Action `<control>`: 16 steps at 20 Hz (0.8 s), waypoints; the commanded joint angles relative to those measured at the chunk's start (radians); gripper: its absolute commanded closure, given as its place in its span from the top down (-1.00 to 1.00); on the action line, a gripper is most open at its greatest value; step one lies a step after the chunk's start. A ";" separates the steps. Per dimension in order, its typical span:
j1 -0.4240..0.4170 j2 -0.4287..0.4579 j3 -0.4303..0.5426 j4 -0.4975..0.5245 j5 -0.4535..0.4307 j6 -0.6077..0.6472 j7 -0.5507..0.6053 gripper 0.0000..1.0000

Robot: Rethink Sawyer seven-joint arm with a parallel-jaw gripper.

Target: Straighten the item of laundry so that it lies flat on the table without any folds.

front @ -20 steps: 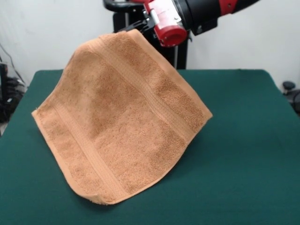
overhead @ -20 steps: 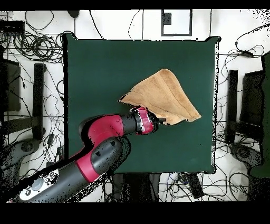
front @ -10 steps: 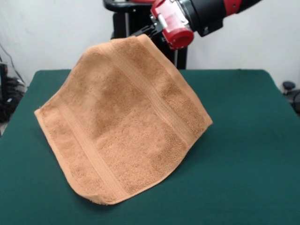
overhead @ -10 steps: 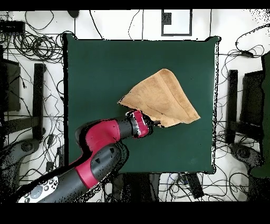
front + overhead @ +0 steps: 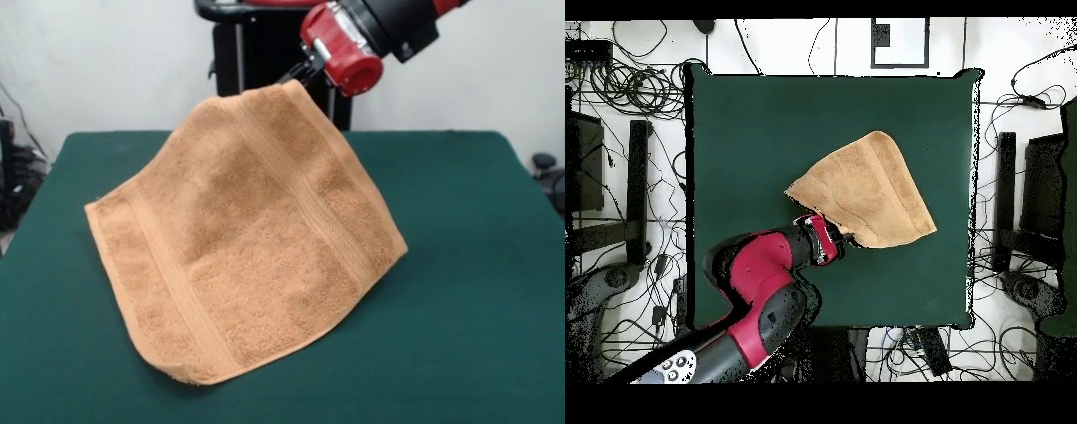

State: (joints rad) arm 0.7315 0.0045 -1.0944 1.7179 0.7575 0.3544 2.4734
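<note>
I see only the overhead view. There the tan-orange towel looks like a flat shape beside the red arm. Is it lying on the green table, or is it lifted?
Observer: Lifted. In the front view the gripper holds one corner of the tan-orange terry-cloth towel high above the dark green felt table.
Operator: Does any part touch the table?
Observer: Yes. The opposite low corner and the edges beside it rest on the table, and the towel slopes up from there.

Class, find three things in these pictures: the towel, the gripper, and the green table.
towel [image 5: 256,256]: front view, middle of the cloth.
gripper [image 5: 303,75]: front view, at the raised towel corner it pinches.
table [image 5: 765,130]: overhead view, bare green cloth.
</note>
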 commanded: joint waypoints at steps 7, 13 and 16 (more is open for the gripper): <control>-0.208 -0.264 0.464 0.066 -0.192 -0.237 -0.028 -1.00; -0.347 -0.311 0.600 0.062 -0.348 -0.339 -0.015 -1.00; -0.385 -0.331 0.640 0.055 -0.403 -0.318 -0.010 -1.00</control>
State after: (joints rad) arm 0.4036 -0.2715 -0.7405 1.7432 0.4626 0.0738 2.4734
